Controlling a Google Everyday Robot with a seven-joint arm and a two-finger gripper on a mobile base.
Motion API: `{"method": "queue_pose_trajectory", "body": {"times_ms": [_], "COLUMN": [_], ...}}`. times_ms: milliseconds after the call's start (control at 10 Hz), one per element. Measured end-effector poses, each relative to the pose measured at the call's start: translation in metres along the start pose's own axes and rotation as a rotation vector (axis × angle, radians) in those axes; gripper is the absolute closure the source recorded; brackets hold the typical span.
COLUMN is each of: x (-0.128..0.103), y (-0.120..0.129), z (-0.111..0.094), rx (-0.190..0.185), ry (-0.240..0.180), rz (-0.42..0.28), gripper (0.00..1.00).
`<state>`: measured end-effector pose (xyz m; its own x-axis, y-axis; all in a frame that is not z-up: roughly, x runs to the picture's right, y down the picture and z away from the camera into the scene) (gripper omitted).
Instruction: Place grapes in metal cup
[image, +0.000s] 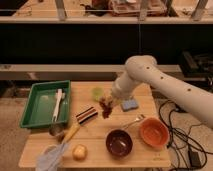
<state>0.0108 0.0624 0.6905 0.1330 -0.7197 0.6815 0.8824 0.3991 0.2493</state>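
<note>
Pinching the grapes (105, 111) in our gripper (107, 104), we are holding them above the counter (96, 133) at mid-frame, while the cup (56, 130) is sitting lower left, just beside the tray (37, 107).

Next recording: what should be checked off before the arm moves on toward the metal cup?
1. Grip on the grapes: ok, the gripper is shut on them above mid-table.
2. The metal cup in sight: ok, at the green tray's near corner.
3. Cup empty: cannot tell.
4. Gripper over the cup: not ok, it hangs well short of it.
5. Low path free: not ok, the striped object and the yellow-handled brush lie between; probably carry high.
</note>
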Motion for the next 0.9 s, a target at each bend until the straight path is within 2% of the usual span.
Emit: {"method": "queue_pose_trajectory", "body": {"times_ms": [600, 700, 900], "x": [-0.041, -0.044, -0.042], "y": [-0.14, -0.148, -0.145], "z": [0.057, 0.059, 0.058], "rx": [0.119, 0.126, 0.125], "ry": [-0.156, -0.165, -0.163], "rz": [-0.266, -0.279, -0.274], "gripper": [1.0, 1.0, 1.0]}}
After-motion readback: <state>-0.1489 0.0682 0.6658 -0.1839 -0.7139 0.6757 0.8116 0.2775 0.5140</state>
